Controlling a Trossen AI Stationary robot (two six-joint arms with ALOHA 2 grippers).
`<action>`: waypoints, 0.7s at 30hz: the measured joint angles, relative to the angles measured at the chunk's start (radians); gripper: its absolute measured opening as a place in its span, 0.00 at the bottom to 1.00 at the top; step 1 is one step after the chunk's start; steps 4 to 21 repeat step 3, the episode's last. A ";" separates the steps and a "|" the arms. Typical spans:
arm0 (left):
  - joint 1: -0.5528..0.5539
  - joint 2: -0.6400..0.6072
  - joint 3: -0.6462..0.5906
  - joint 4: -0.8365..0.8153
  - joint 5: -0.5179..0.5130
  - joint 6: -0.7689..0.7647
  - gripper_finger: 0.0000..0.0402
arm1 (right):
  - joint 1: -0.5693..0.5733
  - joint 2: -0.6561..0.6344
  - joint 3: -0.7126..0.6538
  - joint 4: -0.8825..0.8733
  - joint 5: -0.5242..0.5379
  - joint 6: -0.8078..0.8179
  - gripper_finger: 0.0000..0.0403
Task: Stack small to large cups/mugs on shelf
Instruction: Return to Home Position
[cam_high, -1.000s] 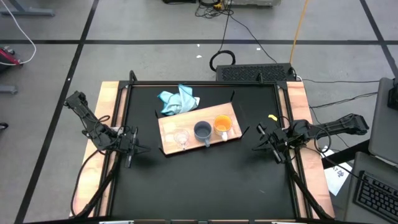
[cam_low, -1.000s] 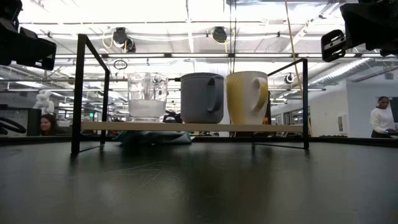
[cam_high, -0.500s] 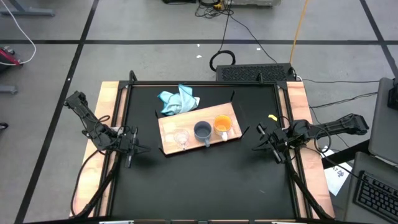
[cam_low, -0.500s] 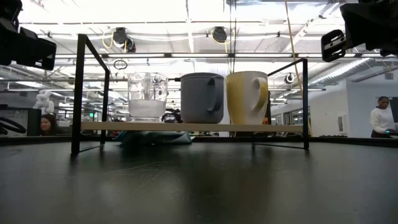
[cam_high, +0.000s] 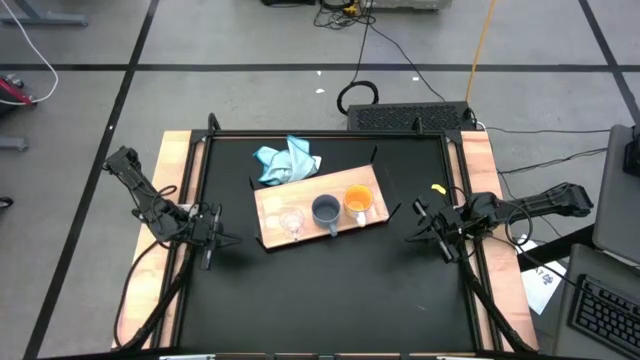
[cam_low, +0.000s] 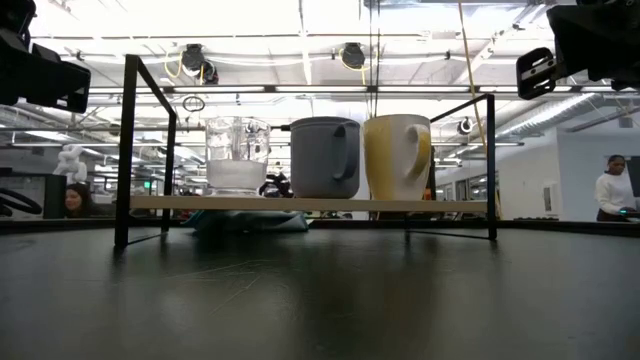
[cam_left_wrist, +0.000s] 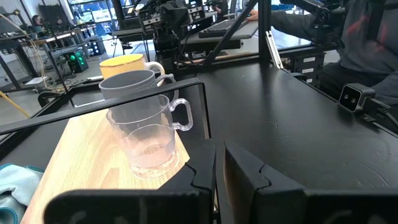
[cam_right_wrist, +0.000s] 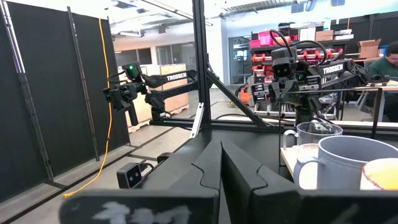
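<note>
Three cups stand in a row on the light wooden shelf (cam_high: 320, 210): a clear glass cup (cam_high: 291, 222), a grey-blue mug (cam_high: 325, 210) and a yellow mug (cam_high: 359, 201). They rest upright on their bases, as the low view shows them: the glass cup (cam_low: 237, 155), the grey-blue mug (cam_low: 325, 158), the yellow mug (cam_low: 396, 156). My left gripper (cam_high: 228, 238) is shut and empty at the table's left, apart from the shelf. My right gripper (cam_high: 413, 237) is shut and empty at the table's right.
A light blue cloth (cam_high: 287, 162) lies on the black table behind the shelf's far left corner. A small yellow object (cam_high: 438, 188) lies near the table's right edge. People show in the room beyond the table (cam_low: 610, 190).
</note>
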 joint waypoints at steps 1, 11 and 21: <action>0.000 0.000 0.000 0.000 0.000 0.000 0.08 | 0.000 0.000 0.000 0.000 0.000 0.000 0.00; 0.000 0.000 0.000 0.000 0.000 0.000 0.08 | 0.000 0.000 0.000 0.000 0.000 0.000 0.00; 0.000 0.000 0.000 0.000 0.000 0.000 0.08 | 0.000 0.000 0.000 0.000 0.000 0.000 0.00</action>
